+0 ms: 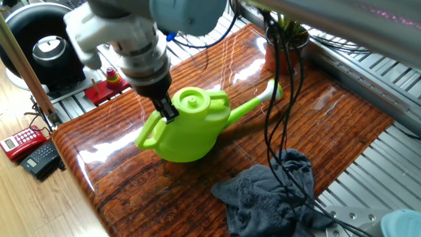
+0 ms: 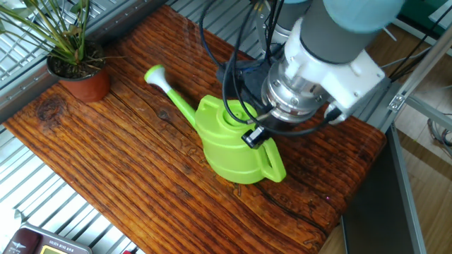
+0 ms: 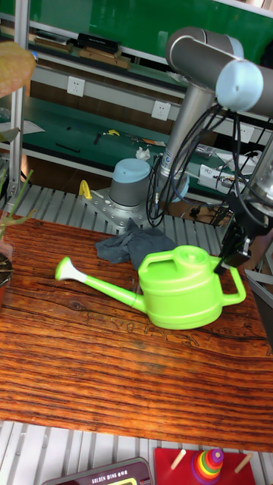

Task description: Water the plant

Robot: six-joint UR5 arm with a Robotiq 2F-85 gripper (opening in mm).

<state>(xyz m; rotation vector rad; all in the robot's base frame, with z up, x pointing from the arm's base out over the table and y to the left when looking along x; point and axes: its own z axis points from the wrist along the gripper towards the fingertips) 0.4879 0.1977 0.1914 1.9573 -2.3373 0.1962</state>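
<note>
A green watering can [image 1: 187,128] [image 2: 229,144] [image 3: 182,295] is at the middle of the wooden table [image 1: 342,112], its spout [image 2: 155,74] pointing toward the plant. My gripper [image 1: 168,110] [image 2: 256,136] [image 3: 231,256] comes down from above and is shut on the top of the can's handle [image 2: 274,166]. Whether the can's base touches the wood I cannot tell. The plant [image 2: 78,77], with thin green leaves in a brown pot, stands at the table's far corner. It is half hidden behind cables in one fixed view [image 1: 289,36] and cut off at the left edge in the tall view [image 3: 4,227].
A dark grey cloth [image 1: 270,197] [image 3: 129,242] lies bunched near one table end, with the arm's black cables [image 1: 273,118] hanging over it. Metal rails run along the table's sides. Off the table are a red telephone [image 1: 20,141] and a ring-stacking toy [image 1: 112,79] [image 3: 206,462].
</note>
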